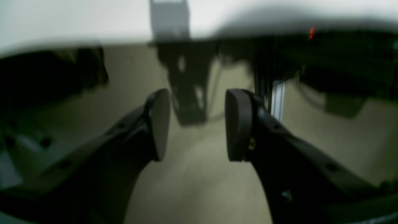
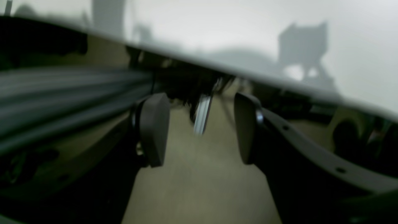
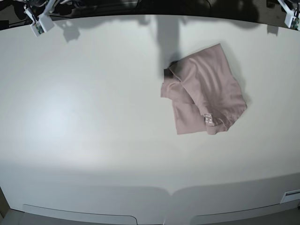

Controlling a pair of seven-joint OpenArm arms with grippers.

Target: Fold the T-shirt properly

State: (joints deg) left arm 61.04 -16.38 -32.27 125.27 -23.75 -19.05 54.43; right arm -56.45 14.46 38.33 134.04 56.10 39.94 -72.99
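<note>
Both arms are parked off the counter [image 3: 93, 117] here, and both claws show in the base view. The left claw [image 1: 197, 124] hangs with its pads wide apart and nothing between them, only blurred floor and dark framework beyond the counter's edge. Same story for the right claw [image 2: 202, 127]: pads apart, empty, peering past the white rim.

Now the key relation: the T-shirt [image 3: 204, 93] lies on the right half of the base view, toward the far edge. That is the side of the arm carrying the left wrist camera, so I judge the left arm the nearer one. The right arm would have to cross well over the counter's middle. Neither wrist camera sees the cloth at all, so it lies well apart from both claws.

The bundle's long axis runs on a diagonal, from the upper corner near the far edge down toward the near right.

And the look of it: dusty mauve-pink, already doubled into a compact, roughly four-sided packet. A layer overlaps along the left side, with a lighter inner fold showing there. A small white label [image 3: 208, 119] peeks out near the lower right corner. The edges are uneven and the surface is softly creased.
</note>
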